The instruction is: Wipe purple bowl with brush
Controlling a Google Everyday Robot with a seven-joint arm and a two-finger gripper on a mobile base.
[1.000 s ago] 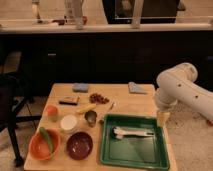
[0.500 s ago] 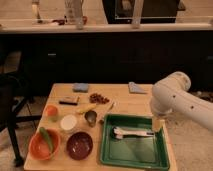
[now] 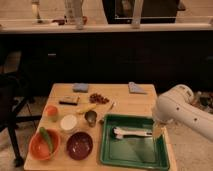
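The purple bowl [image 3: 80,145] sits near the table's front edge, left of the green tray [image 3: 134,155]. Across the back of that tray lies the white brush [image 3: 131,133], its wider head to the left and its handle pointing right. My gripper [image 3: 158,131] hangs below the white arm [image 3: 180,111] over the tray's right edge, right at the handle's end. It looks open, and the brush lies flat in the tray with nothing gripping it.
An orange bowl [image 3: 44,145] holding something green stands left of the purple bowl. Behind them are a white round container [image 3: 68,122], a small metal cup [image 3: 91,117], a banana [image 3: 86,108], red pieces [image 3: 99,98] and a blue sponge [image 3: 80,87]. A dark counter runs behind the table.
The arm has come down a little over the tray's right rim. The brush and bowls have not moved.
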